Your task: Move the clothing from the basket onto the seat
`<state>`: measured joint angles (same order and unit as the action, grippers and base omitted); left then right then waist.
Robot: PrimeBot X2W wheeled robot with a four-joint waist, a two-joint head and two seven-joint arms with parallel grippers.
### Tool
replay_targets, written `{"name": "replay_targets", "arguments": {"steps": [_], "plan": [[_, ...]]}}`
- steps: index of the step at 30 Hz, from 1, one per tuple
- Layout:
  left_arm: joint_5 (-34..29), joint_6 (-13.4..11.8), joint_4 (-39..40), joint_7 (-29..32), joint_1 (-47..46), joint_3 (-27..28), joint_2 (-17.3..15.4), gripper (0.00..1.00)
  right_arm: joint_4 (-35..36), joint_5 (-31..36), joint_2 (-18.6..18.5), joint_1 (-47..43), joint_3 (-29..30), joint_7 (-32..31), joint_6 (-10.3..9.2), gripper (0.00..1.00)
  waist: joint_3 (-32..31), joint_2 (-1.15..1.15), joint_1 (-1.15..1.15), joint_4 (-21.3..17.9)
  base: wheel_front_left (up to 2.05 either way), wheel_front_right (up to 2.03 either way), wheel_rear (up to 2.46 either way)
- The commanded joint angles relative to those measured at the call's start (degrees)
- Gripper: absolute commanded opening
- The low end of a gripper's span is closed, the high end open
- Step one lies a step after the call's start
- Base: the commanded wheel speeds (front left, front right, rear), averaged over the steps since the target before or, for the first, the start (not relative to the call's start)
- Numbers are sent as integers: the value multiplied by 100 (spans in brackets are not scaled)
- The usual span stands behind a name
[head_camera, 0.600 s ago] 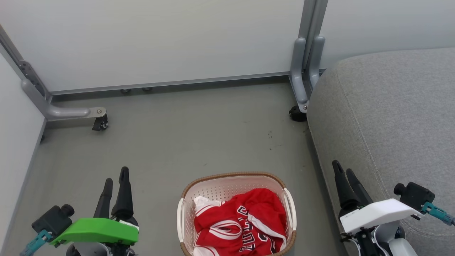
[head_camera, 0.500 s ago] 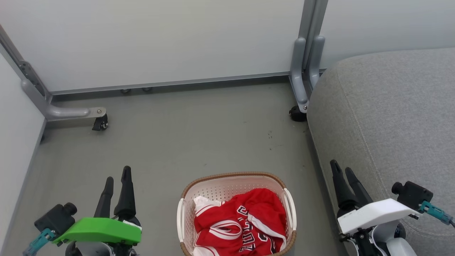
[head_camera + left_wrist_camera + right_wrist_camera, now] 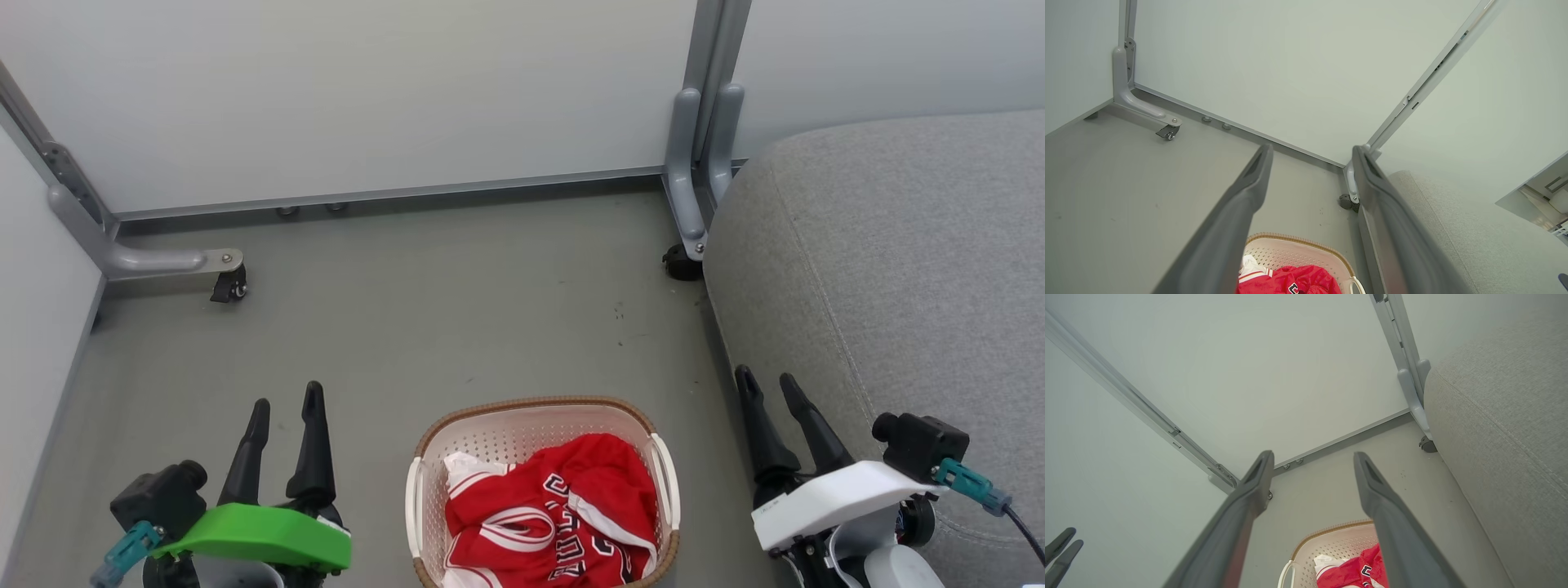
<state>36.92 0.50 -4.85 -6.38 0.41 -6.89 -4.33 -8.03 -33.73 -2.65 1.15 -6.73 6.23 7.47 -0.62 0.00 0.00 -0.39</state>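
**A:** How are the arms sitting?

**B:** The left gripper (image 3: 286,394) is hovering over the grey floor (image 3: 424,310), left of the laundry basket (image 3: 531,403). Its fingers are pointing away from the robot and leaning slightly right. They are standing spread with nothing between them, and the left wrist view is showing the same wide gap. A green cover (image 3: 253,531) is lying over that wrist. The right gripper (image 3: 766,376) is hovering right of the basket, over the left edge of the sofa cushion (image 3: 898,269). Its fingers are leaning left, likewise spread and empty, above a white cover (image 3: 841,494).

**A:** And the clothing?

**B:** The red clothing (image 3: 555,514) is lying crumpled inside the basket, filling its near and right parts, with a white fold poking out at its left. The basket is sitting on the floor just beside the cushion's left edge.

**A:** What is surrounding them?

**B:** The floor is running back to pale partition panels (image 3: 367,98). Grey metal feet are standing on black casters, one near the floor's far left corner (image 3: 231,286) and one at its far right edge (image 3: 678,263), beside the cushion's corner.

**A:** Is any writing showing?

**B:** Black letters (image 3: 571,551) edged in white are running across the red fabric. "ULLS" is reading clearly, while folds are hiding the start. A number beside them is being cut off by the picture's edge.
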Motion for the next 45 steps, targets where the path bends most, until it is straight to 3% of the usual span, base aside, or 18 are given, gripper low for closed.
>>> {"name": "replay_targets", "arguments": {"steps": [1,15,45], "plan": [[-202,-28,99,-54,-1,-34,-58,100,98,202,-36,-29,-42,74,2,100,-1,0,0,-1,0,0,0],[-965,-109,130,-272,106,-156,-55,100,99,1007,-18,-121,119,288,2,100,7,0,0,-12,0,0,0],[-2536,9,139,-660,346,-128,94,100,157,2335,-28,-295,116,672,3,100,-26,0,0,2,0,0,0]]}}
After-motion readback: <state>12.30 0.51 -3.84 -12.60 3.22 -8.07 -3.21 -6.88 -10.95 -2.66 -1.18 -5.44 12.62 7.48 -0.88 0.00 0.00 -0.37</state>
